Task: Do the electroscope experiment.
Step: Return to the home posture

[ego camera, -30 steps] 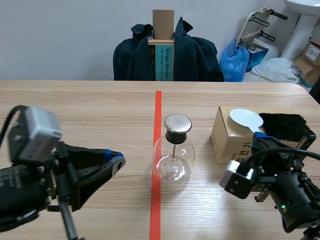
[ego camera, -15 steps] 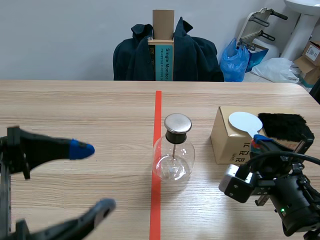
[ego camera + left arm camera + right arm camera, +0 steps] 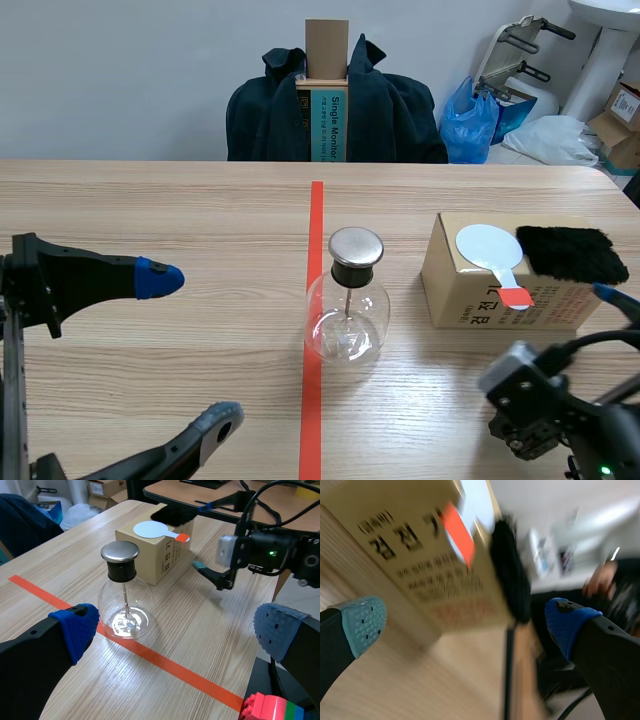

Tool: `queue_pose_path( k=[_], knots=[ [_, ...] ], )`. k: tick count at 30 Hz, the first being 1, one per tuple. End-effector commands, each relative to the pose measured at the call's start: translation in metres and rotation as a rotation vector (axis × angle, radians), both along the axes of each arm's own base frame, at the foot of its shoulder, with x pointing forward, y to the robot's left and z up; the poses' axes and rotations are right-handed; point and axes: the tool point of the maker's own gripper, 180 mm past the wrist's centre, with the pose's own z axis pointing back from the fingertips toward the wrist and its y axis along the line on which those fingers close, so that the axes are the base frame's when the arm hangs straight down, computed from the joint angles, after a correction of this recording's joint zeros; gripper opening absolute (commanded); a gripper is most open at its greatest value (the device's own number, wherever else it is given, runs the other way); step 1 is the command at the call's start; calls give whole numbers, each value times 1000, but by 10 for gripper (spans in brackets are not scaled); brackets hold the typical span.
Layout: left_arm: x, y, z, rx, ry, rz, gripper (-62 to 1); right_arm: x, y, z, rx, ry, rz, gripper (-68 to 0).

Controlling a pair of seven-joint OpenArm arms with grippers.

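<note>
Glass electroscope [image 3: 346, 318] stands upright; white paddle [image 3: 487, 245] lies atop box [image 3: 462, 298].

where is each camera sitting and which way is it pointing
Scene view: between the arms, facing across the table; shows the electroscope flask, the cardboard box, both arms low at the sides.
Left wrist view: on the left arm, looking down past its open left hand at flask, box and right arm.
Right wrist view: on the right arm, low, facing the box's side past its open right hand.
Shared: box with white paddle on top, in all three.
</note>
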Motion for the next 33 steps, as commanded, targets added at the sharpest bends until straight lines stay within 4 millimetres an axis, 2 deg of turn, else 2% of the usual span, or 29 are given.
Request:
queue_pose_path(
  k=[1, 7, 11, 13, 16, 20, 23, 26, 30, 33],
  knots=[
    [0, -2, 4, -26, -3, 4, 14, 0, -15, 24, 60, -60, -56, 4],
    [0, -2, 1, -12, 5, 4, 14, -31, -84, 55, 493, -144, -415, 4],
    [0, -2, 1, -11, 6, 4, 14, -31, -99, 96, 655, -237, -445, 4],
    [0, -2, 1, -12, 6, 4, 14, -22, -94, 123, 700, -276, -384, 4],
    [0, -2, 1, -13, 6, 7, 14, -5, -73, 158, 724, -285, -237, 4],
    [1, -2, 1, -9, 3, 7, 14, 10, -21, 175, 712, -174, -5, 4],
    [1, -2, 2, -12, 1, 7, 14, 9, 15, 172, 695, -80, 121, 4],
    [1, -2, 1, -11, 2, 7, 14, 7, 42, 158, 679, 19, 183, 4],
    [1, -2, 1, -9, 3, 7, 14, 5, 71, 138, 664, 123, 214, 4],
    [1, -2, 1, -8, 3, 7, 14, 3, 88, 131, 649, 159, 247, 4]
  ],
)
